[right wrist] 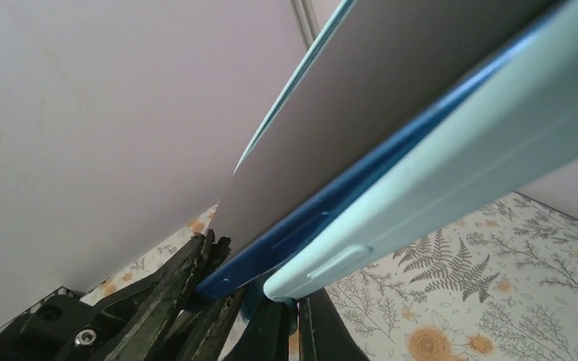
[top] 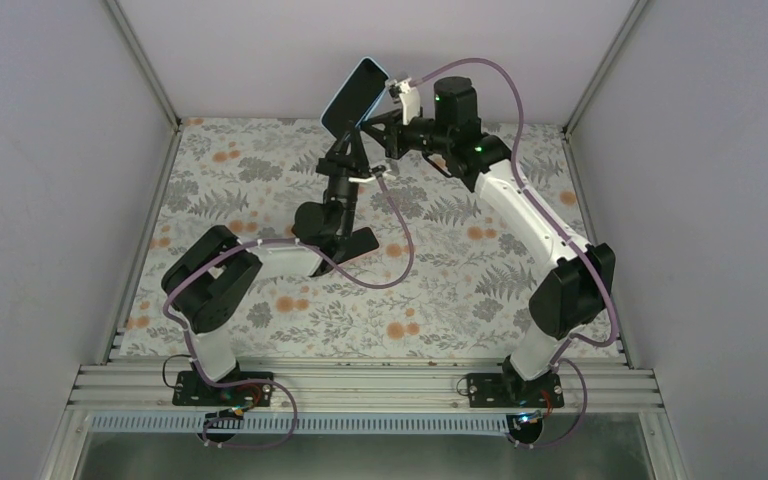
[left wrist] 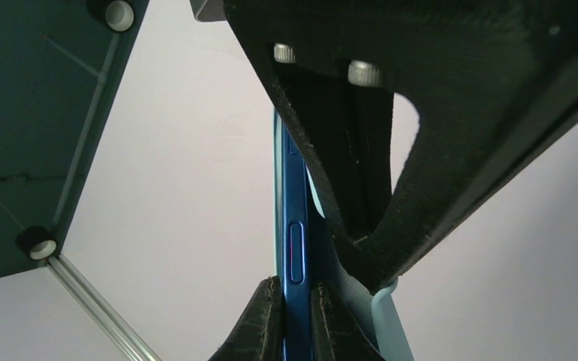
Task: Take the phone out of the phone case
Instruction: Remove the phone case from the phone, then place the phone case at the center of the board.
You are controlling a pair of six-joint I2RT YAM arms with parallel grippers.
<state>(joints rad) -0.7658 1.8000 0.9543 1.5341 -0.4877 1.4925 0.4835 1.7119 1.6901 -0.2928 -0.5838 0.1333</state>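
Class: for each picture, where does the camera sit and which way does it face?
Top: above and behind the arms, facing down at the table; both arms show, holding up the phone.
Left wrist: looks up along the phone's edge; left gripper at bottom.
Right wrist: looks along phone and case; right gripper at bottom.
Both wrist views share the phone and case.

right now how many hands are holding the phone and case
2. The left hand pinches the blue phone at one end; the right hand grips the pale case beside it.
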